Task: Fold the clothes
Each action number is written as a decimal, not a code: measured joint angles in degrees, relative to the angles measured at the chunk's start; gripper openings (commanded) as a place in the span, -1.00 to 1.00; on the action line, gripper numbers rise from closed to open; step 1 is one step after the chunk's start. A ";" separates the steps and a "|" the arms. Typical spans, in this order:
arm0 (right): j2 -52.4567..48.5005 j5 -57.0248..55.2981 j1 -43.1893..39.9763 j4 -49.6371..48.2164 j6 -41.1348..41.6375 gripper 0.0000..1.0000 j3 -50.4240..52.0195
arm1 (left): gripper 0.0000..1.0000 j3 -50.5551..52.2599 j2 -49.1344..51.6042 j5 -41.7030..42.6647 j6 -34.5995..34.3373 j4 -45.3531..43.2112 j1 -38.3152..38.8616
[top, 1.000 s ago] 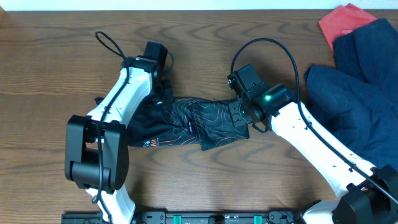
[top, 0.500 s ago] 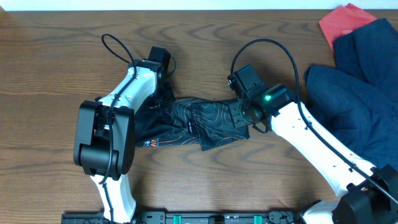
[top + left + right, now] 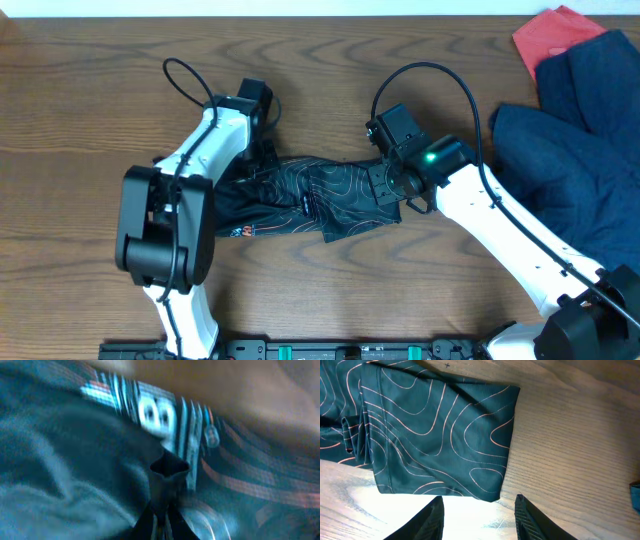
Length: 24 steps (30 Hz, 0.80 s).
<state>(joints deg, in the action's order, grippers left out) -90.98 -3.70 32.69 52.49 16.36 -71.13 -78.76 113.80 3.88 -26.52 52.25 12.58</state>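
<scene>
The clothes are one black jersey [image 3: 320, 195] with thin orange-white contour lines, lying bunched in a strip across the middle of the table. My left gripper [image 3: 262, 160] is down on it, left of the middle, at the far edge. In the left wrist view the left gripper [image 3: 167, 510] is shut, with a pinched ridge of the jersey [image 3: 169, 472] rising between its fingers. My right gripper [image 3: 385, 185] hovers at the jersey's right end. It stands open [image 3: 479, 512] with bare table between its fingers, and the folded jersey edge [image 3: 435, 435] lies just beyond the tips.
A dark navy fabric pile [image 3: 570, 160] covers the right side of the wooden table [image 3: 80, 100]. A red cloth [image 3: 550, 30] peeks out behind it at the far right corner. The right arm runs from the front right towards the middle.
My left gripper has closed onto the jersey left of its middle, and the left arm has swung slightly right. The right arm and its open gripper have not moved.
</scene>
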 measured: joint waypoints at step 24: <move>0.00 -0.24 -3.61 1.33 0.00 -0.06 0.00 | 0.38 -0.94 -9.07 -1.31 5.70 6.43 -12.33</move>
<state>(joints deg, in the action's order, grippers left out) -90.98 -3.95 29.08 53.82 16.36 -71.13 -79.70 104.73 2.57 -20.82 58.67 0.25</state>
